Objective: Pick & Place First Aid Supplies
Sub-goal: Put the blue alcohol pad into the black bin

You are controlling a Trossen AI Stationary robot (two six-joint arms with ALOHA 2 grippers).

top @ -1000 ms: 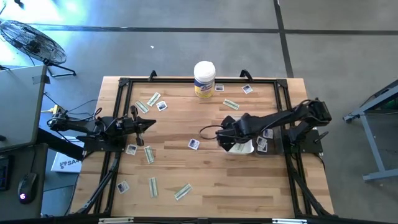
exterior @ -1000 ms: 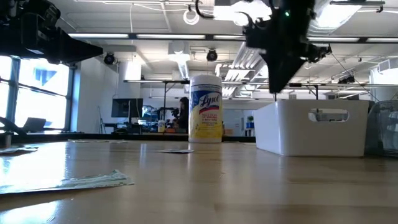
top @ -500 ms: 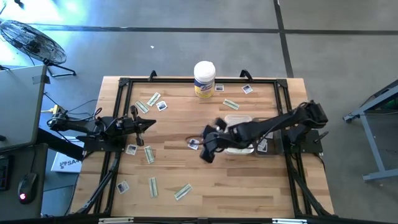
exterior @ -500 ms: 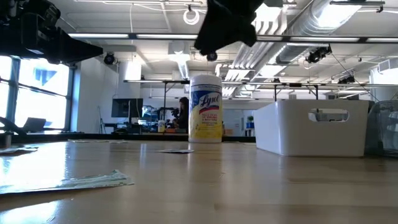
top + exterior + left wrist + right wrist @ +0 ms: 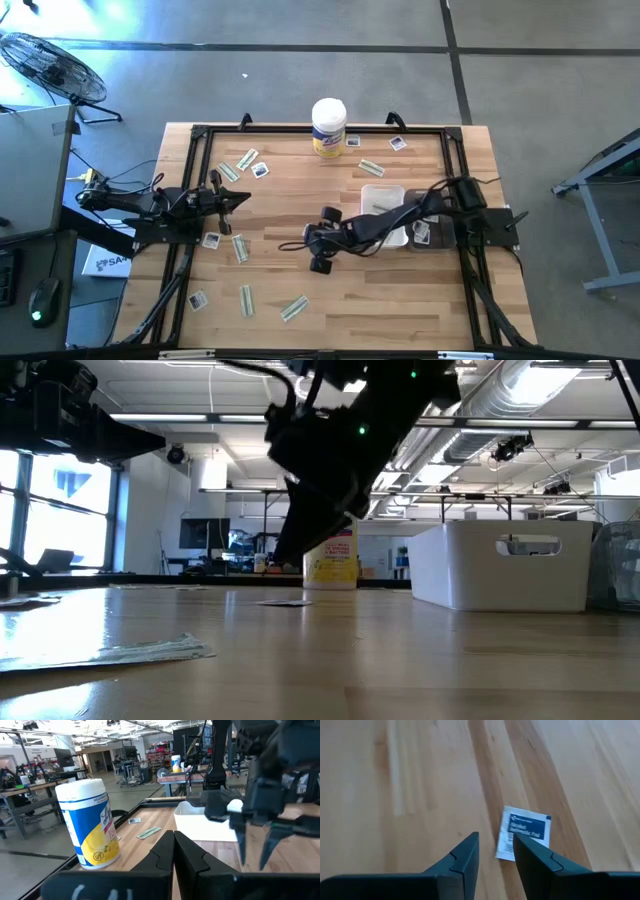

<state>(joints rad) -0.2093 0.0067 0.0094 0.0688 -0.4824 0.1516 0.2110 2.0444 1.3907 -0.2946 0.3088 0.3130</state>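
Counting one square packet point(image 5: 524, 833) below

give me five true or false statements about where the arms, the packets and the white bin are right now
1. The right gripper hangs open over a small white square packet with a blue label. True.
2. That packet is clamped between the right gripper's fingers. False: it lies flat on the wooden table, beyond the fingertips.
3. The left gripper is shut and holds nothing. True.
4. The tall white canister with a yellow label lies on its side. False: it stands upright near the table's far edge.
5. The white rectangular plastic bin sits on the left arm's side of the table. False: it sits on the right arm's side.
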